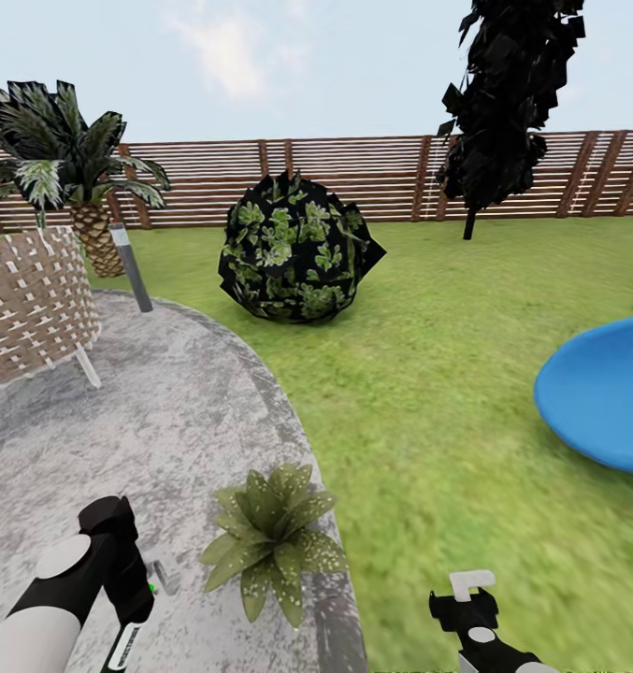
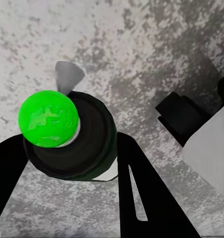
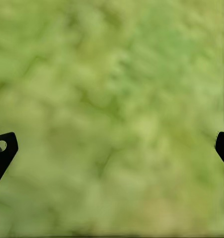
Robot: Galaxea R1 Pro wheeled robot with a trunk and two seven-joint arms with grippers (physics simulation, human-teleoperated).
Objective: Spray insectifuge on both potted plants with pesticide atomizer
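A potted plant [image 1: 274, 540], a low rosette of pointed, pale-speckled green leaves, sits at the edge of the round grey patio [image 1: 138, 421] in the garden. Just to its left, my left gripper [image 1: 134, 617] hangs over the paving, shut on the pesticide atomizer [image 1: 154, 584]. In the left wrist view the atomizer [image 2: 67, 136] appears end-on between the two black fingers [image 2: 141, 193], a dark round body with a bright green tip and a grey nozzle. My right gripper [image 1: 467, 596] hovers low over the lawn to the plant's right; its fingertips [image 3: 2, 148] stand wide open with nothing between them.
A woven wicker chair [image 1: 31, 304] stands on the patio at the left, with a grey post [image 1: 132, 266] and a palm [image 1: 73, 178] behind it. A big dark round bush [image 1: 297, 248], a dark tree [image 1: 503, 112], a slatted fence [image 1: 353, 178] and a blue rounded object [image 1: 601, 393] ring the lawn.
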